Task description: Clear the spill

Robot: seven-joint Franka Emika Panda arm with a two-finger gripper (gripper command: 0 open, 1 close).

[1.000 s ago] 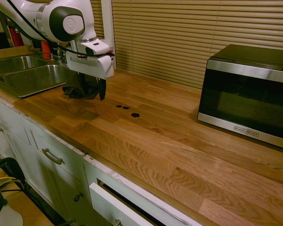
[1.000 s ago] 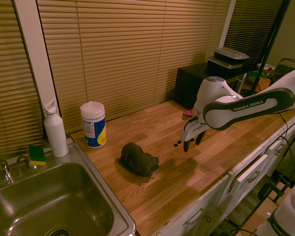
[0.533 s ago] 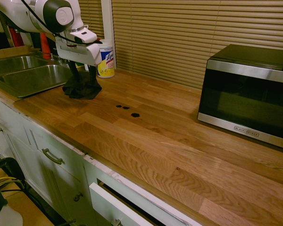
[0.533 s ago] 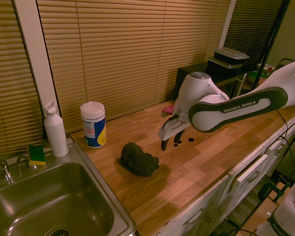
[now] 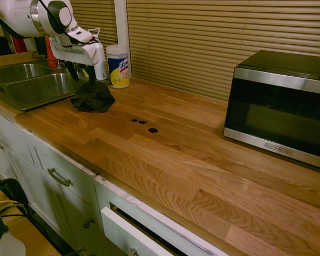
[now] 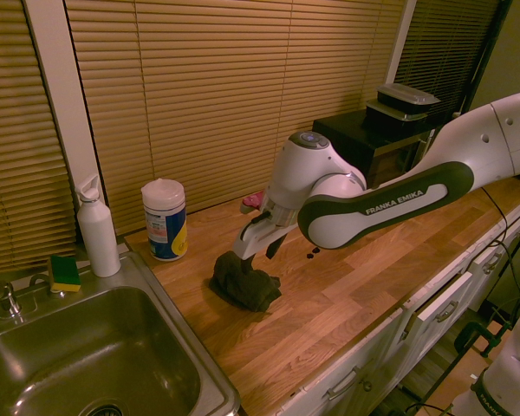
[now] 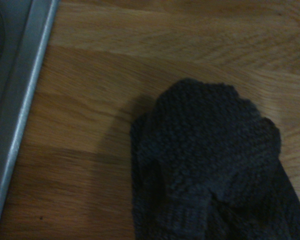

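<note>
Spill [image 5: 143,124] sits as three small dark blots in a short row on the wooden counter [image 5: 202,160], about midway between the sink end and the microwave, nearer the front edge than the blinds. Going left to right in the first exterior view: a steel sink [image 5: 32,88] is set into the counter's left end; the gripper [image 5: 79,72] hangs just past the sink's rim, directly above a crumpled dark cloth [image 5: 93,97]; a wipes canister [image 5: 118,65] stands behind the cloth near the back edge; then come the blots, and far right a black microwave [image 5: 280,104]. The gripper's fingers point down and stand apart, empty, with the cloth between and just under them. The wrist view shows the knitted cloth [image 7: 215,165] close below, with the sink rim [image 7: 20,100] along one side. The relation that matters: the cloth lies straight beneath the gripper, while the blots lie well apart from it, along the counter toward the microwave. Their row runs roughly along the counter's length, so a wipe, once the cloth is grasped, would likely travel that way.
</note>
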